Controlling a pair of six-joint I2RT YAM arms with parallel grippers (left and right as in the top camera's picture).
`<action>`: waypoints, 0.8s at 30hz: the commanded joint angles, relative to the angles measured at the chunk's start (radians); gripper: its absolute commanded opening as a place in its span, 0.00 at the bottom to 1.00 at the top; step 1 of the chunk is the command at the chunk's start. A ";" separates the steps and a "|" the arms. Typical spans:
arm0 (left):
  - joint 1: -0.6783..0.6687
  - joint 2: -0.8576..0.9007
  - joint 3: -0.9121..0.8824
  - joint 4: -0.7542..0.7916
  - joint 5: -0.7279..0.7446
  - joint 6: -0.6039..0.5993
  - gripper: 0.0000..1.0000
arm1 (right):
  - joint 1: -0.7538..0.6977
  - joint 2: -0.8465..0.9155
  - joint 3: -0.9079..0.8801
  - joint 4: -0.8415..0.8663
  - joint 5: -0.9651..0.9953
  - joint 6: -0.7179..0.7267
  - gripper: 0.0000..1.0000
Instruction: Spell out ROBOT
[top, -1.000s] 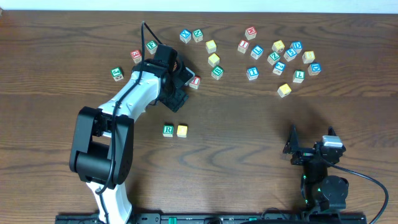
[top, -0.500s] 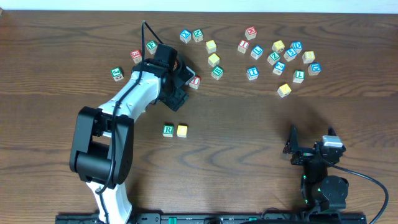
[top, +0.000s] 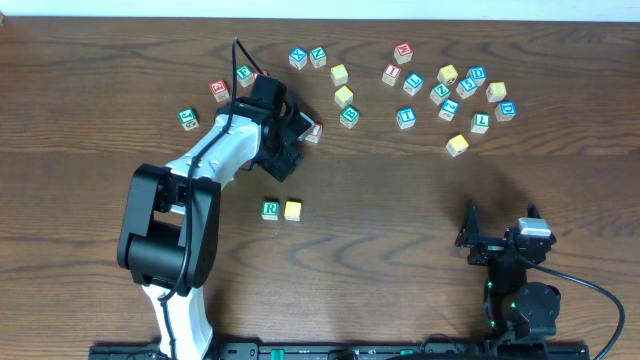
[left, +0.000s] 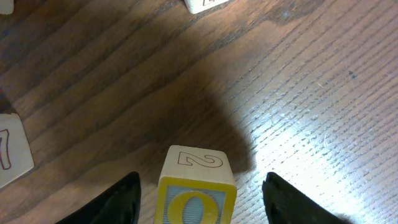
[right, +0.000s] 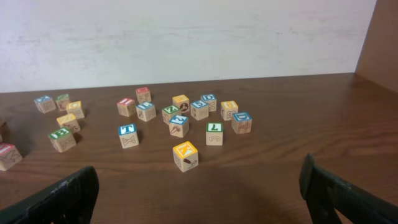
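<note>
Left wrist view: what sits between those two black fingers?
The left wrist view shows a wooden cube with a yellow-bordered O facing the camera and a 2 on top; the fingers flank it, a gap on either side.

1. Table (top: 420, 200): I see dark brown wood with streaked grain.
2. R cube (top: 270, 210): white letter on a green face.
3. Yellow-topped cube (top: 292, 210): plain yellow top.
4. O cube (left: 196, 202): I read a yellow frame and a yellow O on pale blue. The top is bare pale wood with an outlined 2.
5. T cube (right: 129, 135): blue-bordered top.
6. Left arm (top: 215, 150): white shell with black joints.
</note>
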 joint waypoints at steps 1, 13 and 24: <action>0.004 0.008 0.018 0.000 0.013 0.013 0.57 | -0.010 -0.008 -0.002 -0.003 -0.003 -0.011 0.99; 0.004 0.007 0.018 -0.005 0.012 0.012 0.46 | -0.010 -0.008 -0.002 -0.004 -0.003 -0.011 0.99; 0.004 0.006 0.019 -0.012 0.008 0.012 0.24 | -0.010 -0.008 -0.002 -0.003 -0.003 -0.011 0.99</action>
